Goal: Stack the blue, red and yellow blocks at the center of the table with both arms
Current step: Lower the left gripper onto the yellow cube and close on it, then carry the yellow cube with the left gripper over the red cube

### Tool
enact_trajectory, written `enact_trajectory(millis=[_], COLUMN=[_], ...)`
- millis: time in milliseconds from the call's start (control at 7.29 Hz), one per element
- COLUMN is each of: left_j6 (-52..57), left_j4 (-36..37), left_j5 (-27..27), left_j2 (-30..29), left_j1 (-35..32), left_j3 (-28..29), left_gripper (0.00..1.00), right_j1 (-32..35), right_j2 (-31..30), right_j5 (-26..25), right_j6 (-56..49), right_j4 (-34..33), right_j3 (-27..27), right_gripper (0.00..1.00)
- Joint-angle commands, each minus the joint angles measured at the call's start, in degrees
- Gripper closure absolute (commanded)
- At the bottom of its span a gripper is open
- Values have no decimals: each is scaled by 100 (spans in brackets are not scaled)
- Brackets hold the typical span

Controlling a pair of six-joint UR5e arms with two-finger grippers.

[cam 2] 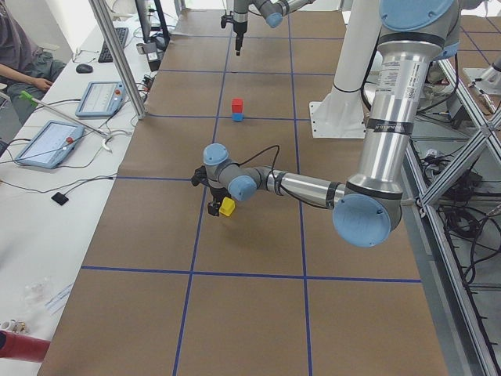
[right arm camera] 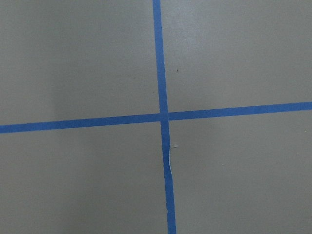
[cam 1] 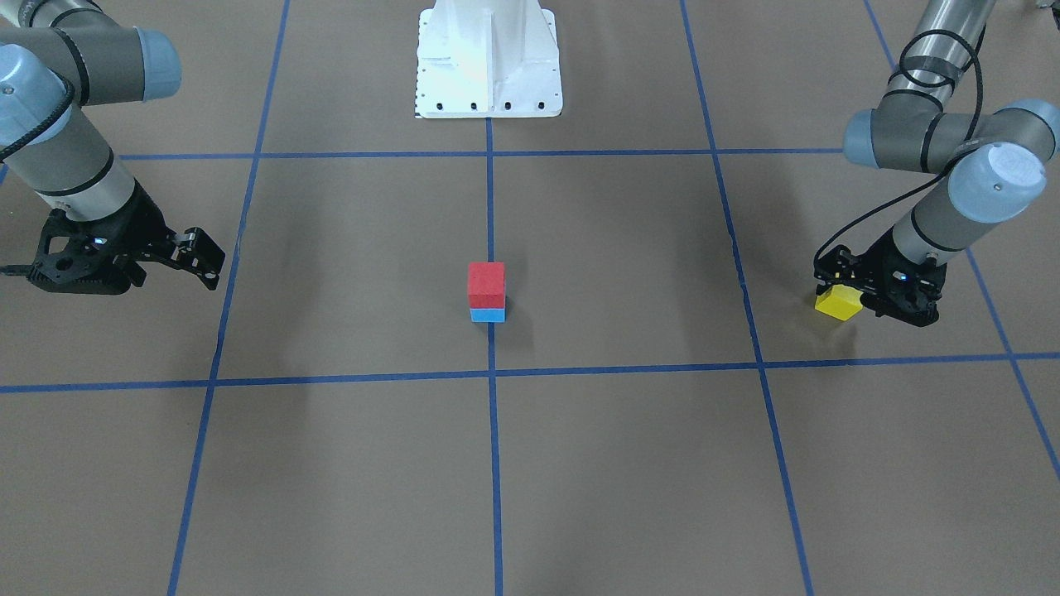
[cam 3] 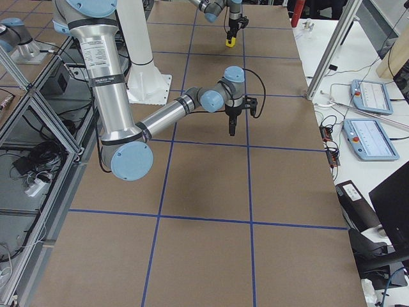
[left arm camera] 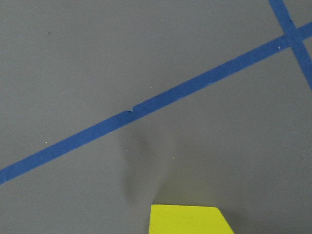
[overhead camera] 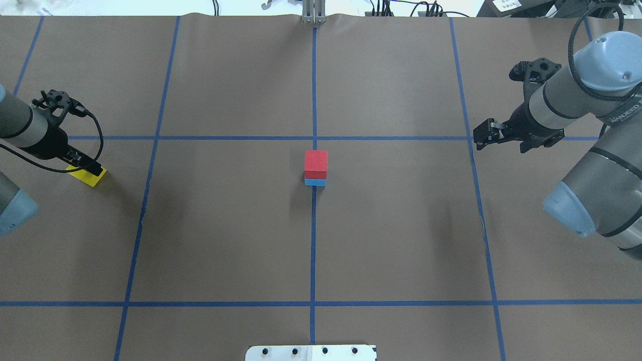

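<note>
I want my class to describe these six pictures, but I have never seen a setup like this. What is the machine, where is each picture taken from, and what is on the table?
It is a robot with two jointed arms, each ending in a two-fingered hand. Four fixed cameras watch the table: one faces the robot, one looks over its shoulders, one stands at each end. Two more sit on the wrists and look down at the brown surface and blue tape lines. At the centre a red block sits on a blue block. The left hand, on the right in the facing view, grips a yellow block. The right hand is open and empty.
</note>
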Motion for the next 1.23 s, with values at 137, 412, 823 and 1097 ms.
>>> enact_trajectory(millis=[137,412,823,1097], left_j6=[-192,-646,-2014,-3648], left_j4=[-14,196,2705,2921], left_j5=[-44,-690,-765,170], left_j2=[-13,-22,-1711,-2820], left_j1=[10,10,150,1252], left_j3=[1,-452,-1597,-1477], left_gripper=[99,100,100,100], right_j1=[0,35,842,1447], right_j2=[6,50,-212,-764], right_j5=[117,231,882,1135], right_j6=[9,9,-849,-1770], right_j4=[3,3,-41,-6], right_j3=[31,92,57,66], right_gripper=[0,0,0,0])
